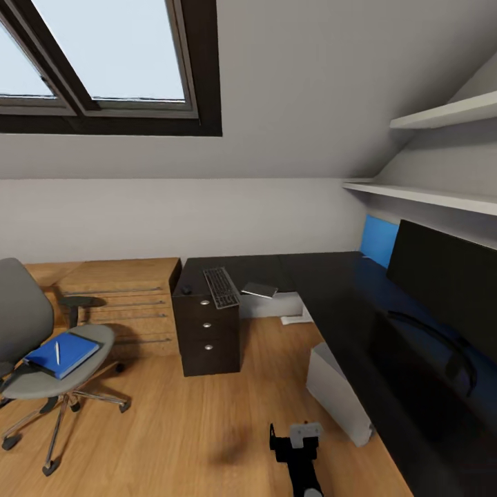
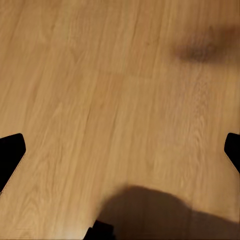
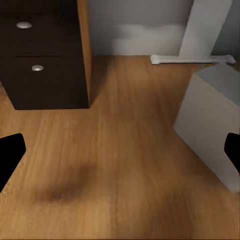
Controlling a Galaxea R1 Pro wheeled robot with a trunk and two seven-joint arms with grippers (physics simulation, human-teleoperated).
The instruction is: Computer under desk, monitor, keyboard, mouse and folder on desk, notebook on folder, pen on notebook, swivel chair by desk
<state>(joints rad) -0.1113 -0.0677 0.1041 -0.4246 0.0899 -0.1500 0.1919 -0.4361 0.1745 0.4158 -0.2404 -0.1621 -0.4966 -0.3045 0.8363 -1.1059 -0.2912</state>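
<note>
On the left stands the grey swivel chair [image 1: 41, 345]. A blue folder [image 1: 65, 353] lies on its seat with a white pen [image 1: 57, 352] on top. The black L-shaped desk [image 1: 331, 290] carries the keyboard [image 1: 221, 286], a dark mouse [image 1: 186, 290] at its left edge and a flat grey notebook-like item [image 1: 259, 289]. At the right of the desk is the black monitor [image 1: 442, 283]. The pale grey computer [image 1: 338, 393] [image 3: 215, 120] sits on the floor under the desk. My right gripper [image 1: 295, 442] [image 3: 120, 155] is open and empty, low over the floor. My left gripper [image 2: 120, 155] is open above bare floorboards.
A dark drawer unit [image 1: 207, 331] [image 3: 40, 55] supports the desk's left end. A wooden dresser [image 1: 124, 304] stands beside it against the wall. A white desk support [image 3: 205, 27] rises behind the computer. Two wall shelves [image 1: 428, 197] hang above the monitor. Wooden floor stretches between chair and desk.
</note>
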